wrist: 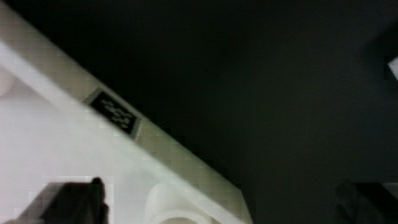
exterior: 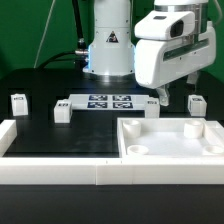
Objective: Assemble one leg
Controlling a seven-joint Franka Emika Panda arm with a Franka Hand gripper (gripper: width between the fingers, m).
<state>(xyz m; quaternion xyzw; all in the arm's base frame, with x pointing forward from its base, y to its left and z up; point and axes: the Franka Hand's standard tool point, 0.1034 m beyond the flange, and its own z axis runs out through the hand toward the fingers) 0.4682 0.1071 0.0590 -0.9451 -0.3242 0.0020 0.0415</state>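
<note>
Beside flat marker board, blocky white plastic leg; tool jaws apart

The exterior view is brightly and evenly lit; white parts are nearly washed out against the black worktop, and a bluish glow is seen at the arm's base. The wrist view is dim and heavily blurred; the end effector is rendered only as dark, unfocused smears.
</note>
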